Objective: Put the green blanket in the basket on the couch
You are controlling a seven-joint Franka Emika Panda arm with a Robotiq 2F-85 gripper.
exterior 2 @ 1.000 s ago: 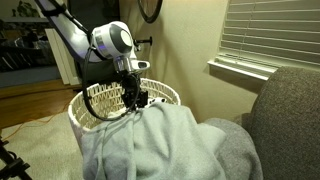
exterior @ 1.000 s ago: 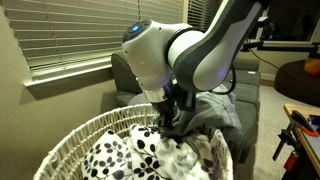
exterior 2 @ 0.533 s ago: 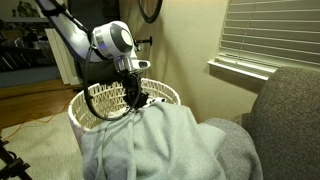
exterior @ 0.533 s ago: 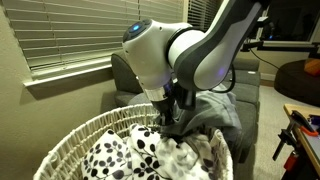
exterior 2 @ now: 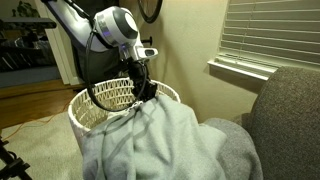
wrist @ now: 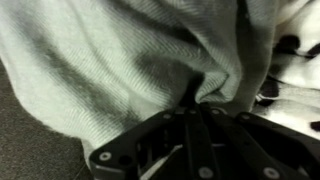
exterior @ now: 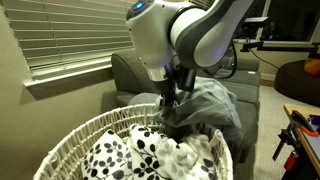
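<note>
The grey couch (exterior 2: 285,110) is shown in both exterior views. A pale green blanket (exterior 2: 150,145) is spread in loose rumples over its seat, drawn up to a peak at the far end beside the basket (exterior 2: 95,100), whose base is hidden.

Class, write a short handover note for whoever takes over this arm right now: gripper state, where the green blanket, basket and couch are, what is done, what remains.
Gripper: shut on a bunched fold of the green blanket, just above the rim of the basket.
Blanket: nearly all of it is outside the basket, draped over the seat of the couch.
Basket: holds a white cloth with black spots.
Done: blanket gripped.
Left: lift the blanket's end out of the basket, carry it over the couch, release.
</note>
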